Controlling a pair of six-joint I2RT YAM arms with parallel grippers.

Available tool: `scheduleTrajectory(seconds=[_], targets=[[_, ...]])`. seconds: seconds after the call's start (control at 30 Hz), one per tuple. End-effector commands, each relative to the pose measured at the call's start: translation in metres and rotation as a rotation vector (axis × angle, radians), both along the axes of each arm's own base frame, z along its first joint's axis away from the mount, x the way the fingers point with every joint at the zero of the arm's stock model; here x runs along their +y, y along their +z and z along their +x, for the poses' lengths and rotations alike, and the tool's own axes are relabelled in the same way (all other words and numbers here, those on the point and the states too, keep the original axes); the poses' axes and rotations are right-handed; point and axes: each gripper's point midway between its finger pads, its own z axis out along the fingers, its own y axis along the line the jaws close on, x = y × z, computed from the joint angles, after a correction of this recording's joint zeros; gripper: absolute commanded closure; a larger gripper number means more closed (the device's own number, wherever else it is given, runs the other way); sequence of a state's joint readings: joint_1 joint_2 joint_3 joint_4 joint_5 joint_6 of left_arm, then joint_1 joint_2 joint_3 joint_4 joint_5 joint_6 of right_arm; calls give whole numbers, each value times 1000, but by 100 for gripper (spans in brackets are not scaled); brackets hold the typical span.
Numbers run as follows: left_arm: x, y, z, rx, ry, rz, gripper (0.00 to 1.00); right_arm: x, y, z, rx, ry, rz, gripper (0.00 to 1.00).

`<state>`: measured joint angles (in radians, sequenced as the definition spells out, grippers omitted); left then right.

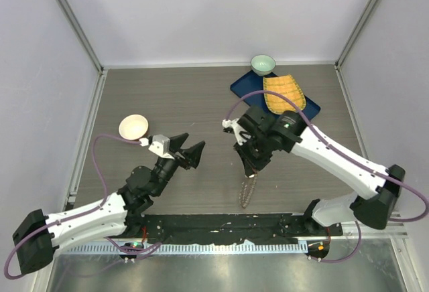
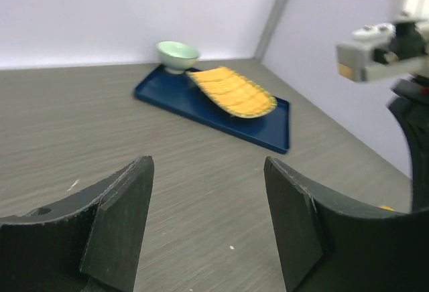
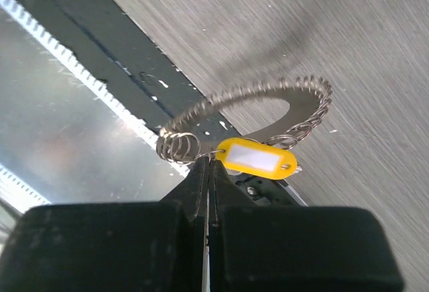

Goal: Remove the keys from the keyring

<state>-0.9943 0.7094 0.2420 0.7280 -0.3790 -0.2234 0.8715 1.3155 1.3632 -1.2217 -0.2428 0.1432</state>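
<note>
Grey wood-grain table [image 1: 167, 104] boxed in by white walls, with a black strip [image 1: 221, 225] along the near edge.

Near table centre, the right claw [image 1: 252, 167]: fingers [image 3: 194, 188] pressed tight together, clamped on the keyring [image 1: 248, 191] right beside a yellow plastic tag [image 3: 258, 159]. From the top view, ring hanging from the claw toward 6 o'clock, reaching almost to the black strip. From the right wrist view, seen edge-on as a thin crescent, coiled wire [image 3: 312, 104] packed along it as a jagged grey fringe, with a cluster of small split rings [image 3: 179, 146] at 9 o'clock of the tag. Soft shadow on the wood beyond it. Cannot tell whether the ring's far end touches the table.

At 9 o'clock of the right claw, well apart from it, the left claw [image 1: 193, 143]: spread wide, gripping nothing, both dark fingers [image 2: 127, 218] above bare wood.

Farther out, at 10 o'clock of the left claw, a cream bowl [image 1: 134, 127]. At 1 o'clock of the right claw, a dark blue tray [image 1: 242, 86] with a yellow woven mat [image 1: 284, 93] lying partly on it. At the tray's 12 o'clock corner, touching its edge, a pale green bowl [image 1: 263, 63], close to the back wall.
</note>
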Motion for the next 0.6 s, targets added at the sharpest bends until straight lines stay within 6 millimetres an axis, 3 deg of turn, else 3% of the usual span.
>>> scheduleTrajectory(seconds=[0.0,0.07,0.2,0.37,0.57], targets=[[39,7,24,46,256,-108,30,-4,-1,12,-65,-22,-170,99],[59,2,28,65,348,-150,30,8,-5,10,-71,-12,-247,99],[92,1,25,71,458,-268,30,6,-15,9,-78,-9,-421,99],[118,8,18,66,521,-349,30,16,-28,-11,-30,82,-477,99],[137,7,16,66,595,-355,30,23,-34,-16,-51,113,-511,99]])
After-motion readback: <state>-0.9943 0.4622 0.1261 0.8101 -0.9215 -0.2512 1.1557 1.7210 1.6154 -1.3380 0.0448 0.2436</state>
